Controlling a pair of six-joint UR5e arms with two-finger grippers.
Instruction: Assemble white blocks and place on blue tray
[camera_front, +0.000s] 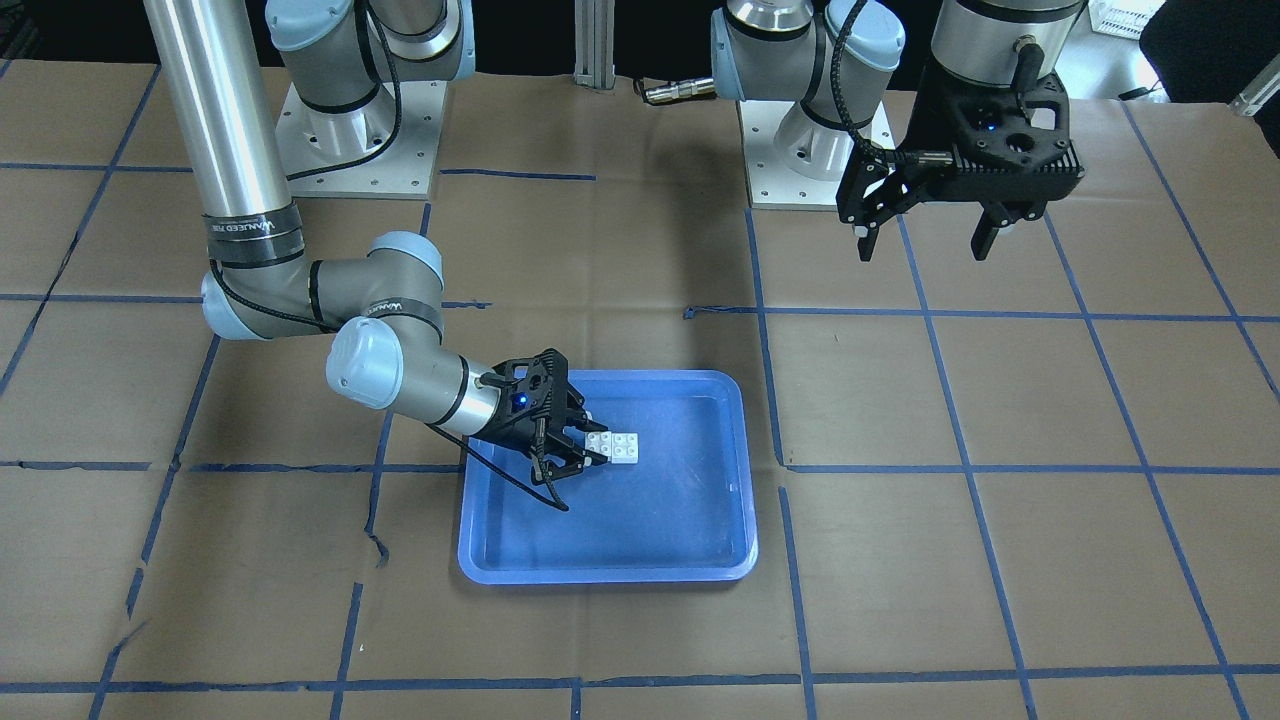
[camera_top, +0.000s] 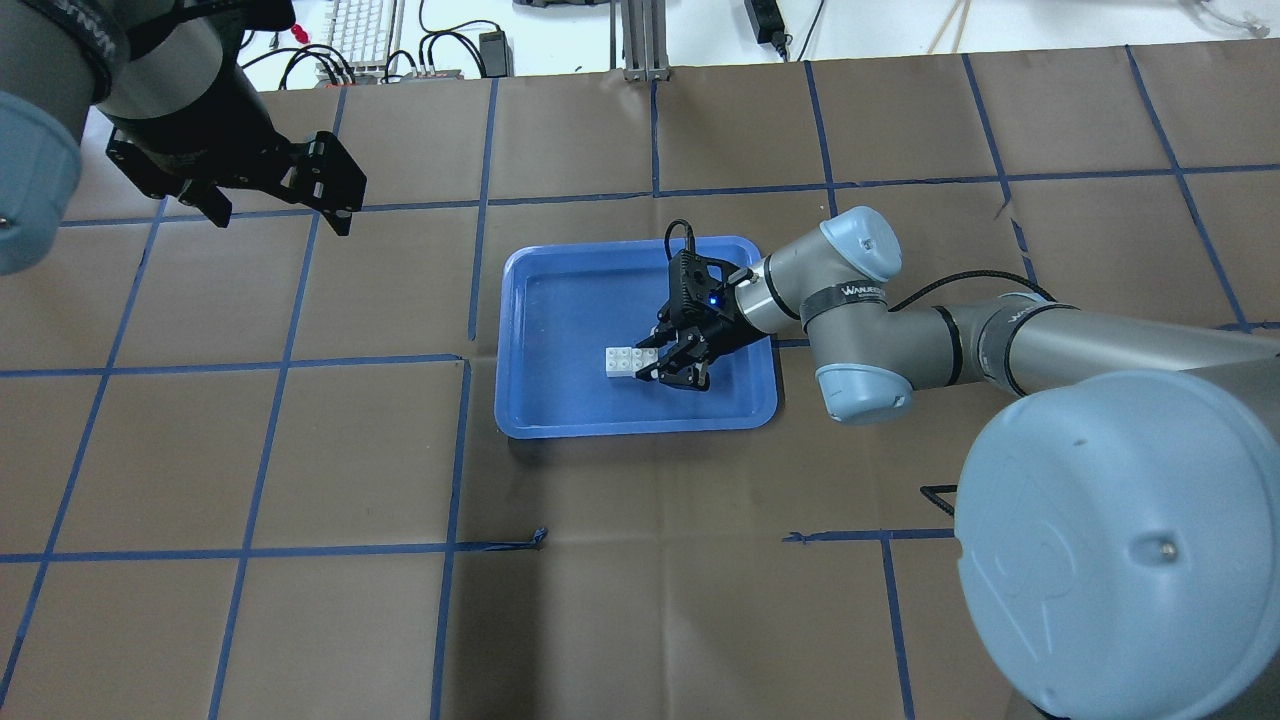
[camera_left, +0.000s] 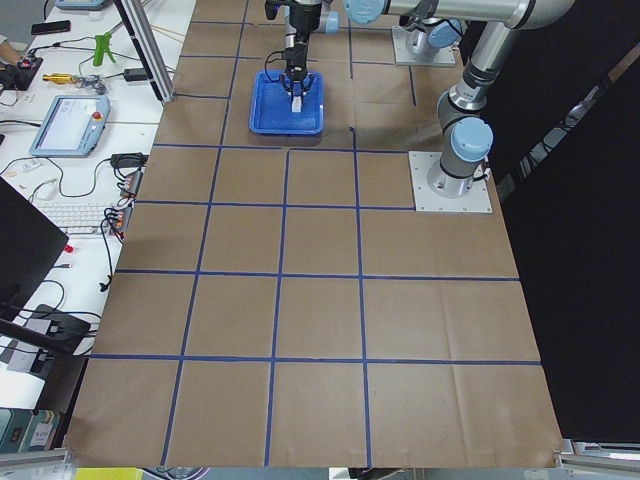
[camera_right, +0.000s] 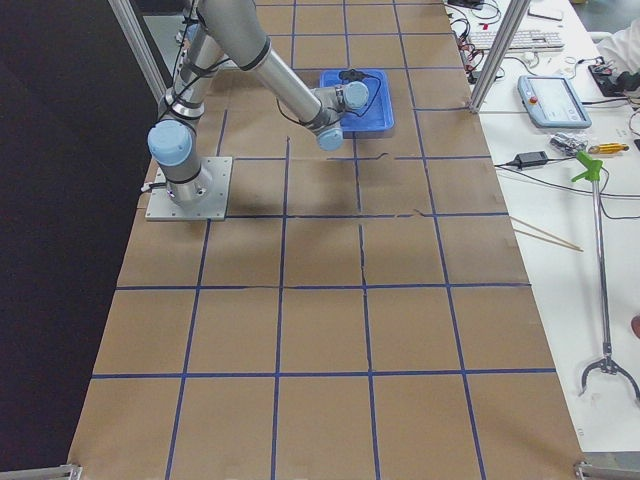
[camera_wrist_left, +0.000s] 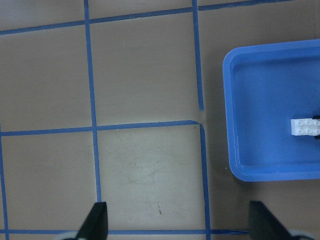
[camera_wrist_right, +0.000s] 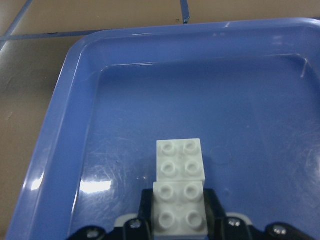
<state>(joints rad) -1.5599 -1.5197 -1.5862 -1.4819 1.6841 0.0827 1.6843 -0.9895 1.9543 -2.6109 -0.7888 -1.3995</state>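
Observation:
The two white blocks (camera_front: 620, 447) sit joined end to end, studs up, inside the blue tray (camera_front: 690, 520) near its middle. My right gripper (camera_front: 597, 438) reaches low into the tray, and its fingers press both sides of the nearer block. In the right wrist view the white blocks (camera_wrist_right: 180, 159) lie on the blue tray (camera_wrist_right: 125, 125), the near one between the right gripper's (camera_wrist_right: 179, 212) pads. My left gripper (camera_top: 272, 200) is open and empty, high above bare table well left of the tray (camera_top: 570, 320). Its wrist view shows the tray (camera_wrist_left: 260, 100) and the blocks (camera_wrist_left: 305, 127) at the right edge.
Brown paper with a blue tape grid covers the table (camera_top: 300, 450). The two arm bases (camera_front: 355, 130) (camera_front: 800, 150) stand at the robot's side. A keyboard (camera_top: 360, 30) and cables lie beyond the far edge.

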